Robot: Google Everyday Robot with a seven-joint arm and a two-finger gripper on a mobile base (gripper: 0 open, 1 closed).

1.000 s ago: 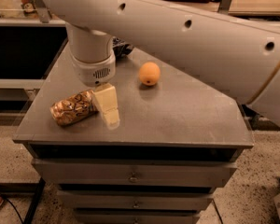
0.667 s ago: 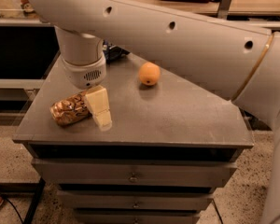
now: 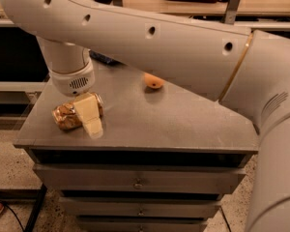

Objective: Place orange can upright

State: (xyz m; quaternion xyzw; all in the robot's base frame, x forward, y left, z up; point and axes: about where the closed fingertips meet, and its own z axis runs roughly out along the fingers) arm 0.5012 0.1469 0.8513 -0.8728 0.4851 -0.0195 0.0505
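Gripper pointing down over orange can

Lab or workshop, grey drawer cabinet, gripper over its left

Pincer over orange can, fruit seemingly well apart, open tabletop between

one orange can, one fruit, one tool (over the can).
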